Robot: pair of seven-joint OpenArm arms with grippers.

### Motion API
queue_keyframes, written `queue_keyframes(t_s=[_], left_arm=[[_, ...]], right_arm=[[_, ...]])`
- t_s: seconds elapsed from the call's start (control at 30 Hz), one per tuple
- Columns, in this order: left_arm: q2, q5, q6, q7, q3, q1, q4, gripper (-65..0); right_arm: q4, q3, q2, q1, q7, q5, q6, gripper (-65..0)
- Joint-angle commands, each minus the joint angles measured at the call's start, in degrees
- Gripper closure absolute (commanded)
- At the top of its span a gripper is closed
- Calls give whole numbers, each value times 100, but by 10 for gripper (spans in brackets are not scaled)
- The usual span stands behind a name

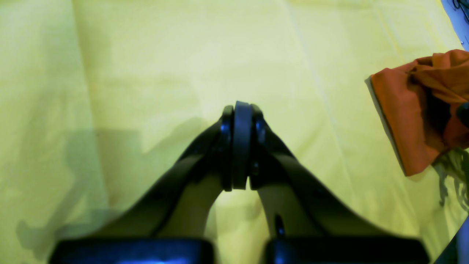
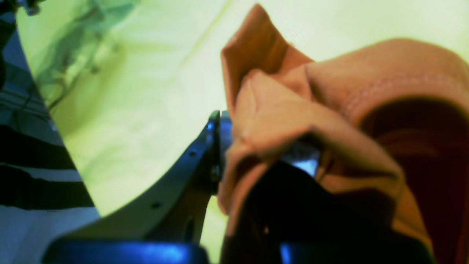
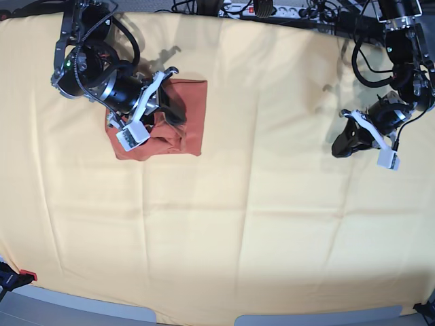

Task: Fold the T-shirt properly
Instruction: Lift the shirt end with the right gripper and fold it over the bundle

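The rust-orange T-shirt (image 3: 187, 125) lies bunched in a partly folded heap at the left of the base view, on the pale yellow cloth. My right gripper (image 3: 174, 111) is held well above the heap. In the right wrist view this gripper (image 2: 228, 128) is shut on a raised fold of the T-shirt (image 2: 366, 69), which drapes over one finger and hides it. My left gripper (image 3: 338, 149) hangs far to the right over bare cloth, shut with nothing in it. In the left wrist view its fingertips (image 1: 242, 110) press together, and the T-shirt (image 1: 406, 121) shows at the right edge.
The yellow cloth (image 3: 258, 204) covers the whole table, with creases running across it. Cables and a power strip (image 3: 272, 10) lie along the back edge. The table's grey front edge (image 3: 102, 309) shows below the cloth. A small red object (image 3: 26, 275) sits at the front left corner.
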Motion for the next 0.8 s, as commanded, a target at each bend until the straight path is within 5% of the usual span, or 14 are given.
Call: queue_keyframes(t_s=[0.0, 0.1, 0.17, 0.27, 0.4, 0.5, 0.63, 0.7, 0.77], left_arm=[[-94, -116, -35, -122, -42, -68, 83, 0], [-96, -114, -35, -122, -42, -68, 83, 0], [-96, -114, -35, -122, -42, -68, 83, 0], [-96, -116, -35, -125, -42, -68, 83, 0], [-96, -111, -35, -120, -42, -66, 83, 0], [-96, -114, -33, -20, -42, -68, 83, 0], [-98, -114, -33, -17, -42, -66, 83, 0], [-94, -114, -33, -17, -42, -68, 83, 0], [-96, -116, -35, -26, -42, -68, 83, 0]], right_arm=[[96, -109, 15, 48, 166, 55, 94, -17], [96, -442, 15, 136, 166, -581, 109, -322], [96, -595, 20, 212, 271, -861, 33, -460], [98, -645, 15, 310, 424, -876, -144, -472], [103, -638, 20, 483, 389, -717, 187, -471], [103, -640, 22, 514, 162, -1104, -313, -471], [74, -640, 155, 463, 74, -1436, -446, -471], [76, -640, 214, 448, -20, -1213, -619, -471], [103, -640, 214, 442, -297, -407, -177, -471]])
